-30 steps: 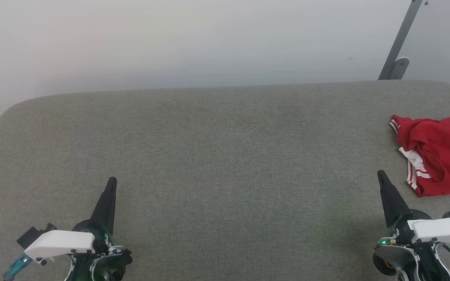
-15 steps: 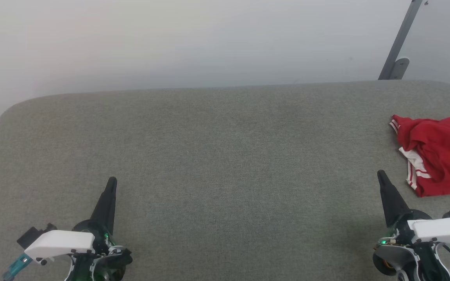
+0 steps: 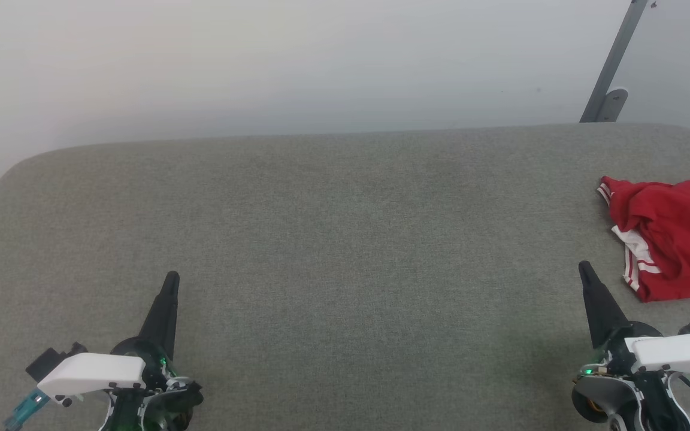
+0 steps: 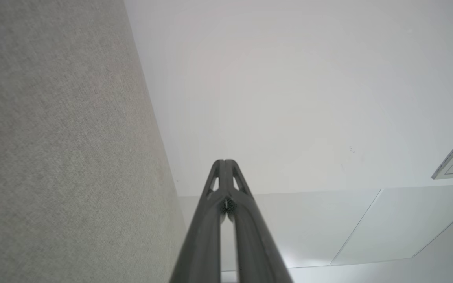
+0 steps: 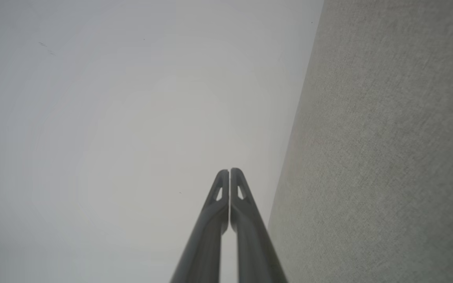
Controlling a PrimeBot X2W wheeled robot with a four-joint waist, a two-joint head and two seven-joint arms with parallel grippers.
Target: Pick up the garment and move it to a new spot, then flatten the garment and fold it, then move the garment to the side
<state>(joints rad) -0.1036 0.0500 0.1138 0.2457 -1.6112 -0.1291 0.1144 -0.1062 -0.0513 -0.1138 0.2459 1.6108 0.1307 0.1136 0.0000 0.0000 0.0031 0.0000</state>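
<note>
Lying rumpled at far right edge of tabletop (image 3: pixel 345 239): red garment (image 3: pixel 674 239), partly out of frame. L pincer (image 3: pixel 171 276) & R pincer (image 3: pixel 583 266) both pressed closed, empty, apart from it. Fits pre-pickup, or loose fold already set aside.

Crumpled red-and-white jersey garment (image 3: pixel 677 239) at grey fabric-covered table's (image 3: pixel 345 239) right edge, left gripper (image 3: pixel 171 278) and right gripper (image 3: pixel 584 267) over its near edge
</note>
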